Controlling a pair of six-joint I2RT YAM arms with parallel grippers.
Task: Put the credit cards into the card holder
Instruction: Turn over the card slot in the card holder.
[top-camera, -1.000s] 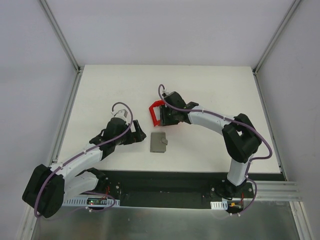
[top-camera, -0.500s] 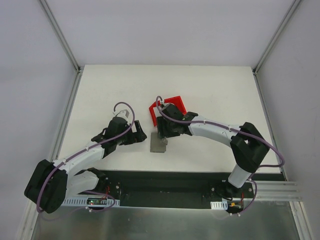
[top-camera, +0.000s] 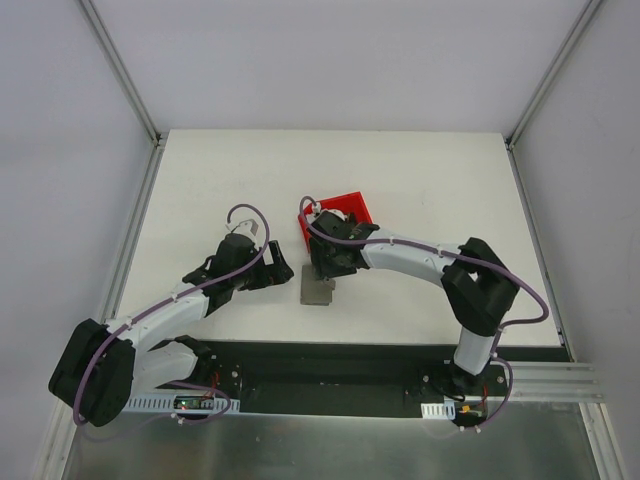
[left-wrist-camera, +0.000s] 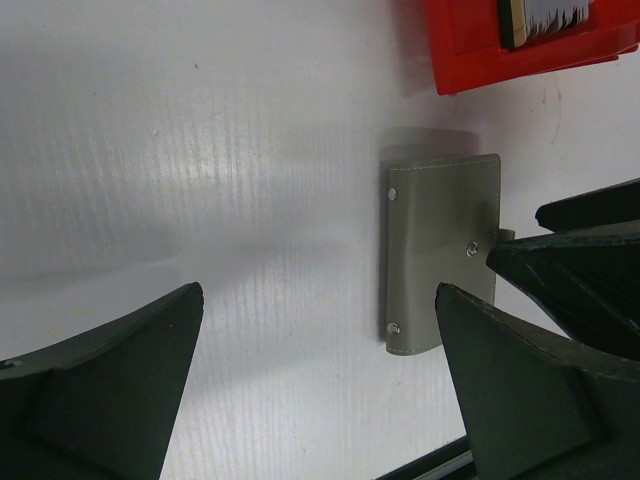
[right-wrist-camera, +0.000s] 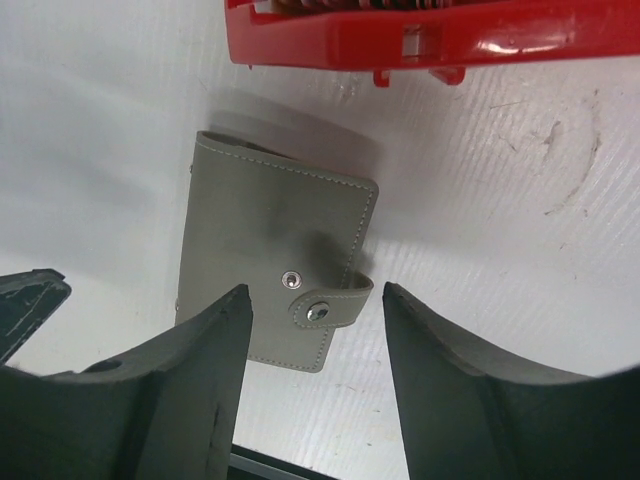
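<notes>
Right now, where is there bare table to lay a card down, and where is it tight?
Free: the table behind the red bin, left of the left arm, right of the right arm. Tight: the centre, where both open jaws crowd the card holder, close to the bin.

Red bin (top-camera: 352, 206): open-topped plastic, you've got it sitting near table centre.
Table (top-camera: 430, 170): white top; up close you'll see a fine ridged texture.
Scuffs (right-wrist-camera: 575, 165): thin grey scratch marks on tabletop, nr the bin's wall.
Frame posts (top-camera: 120, 70): silver alu, running to back corners.
Walls (top-camera: 320, 60): pale grey panels, back + both sides.
</notes>
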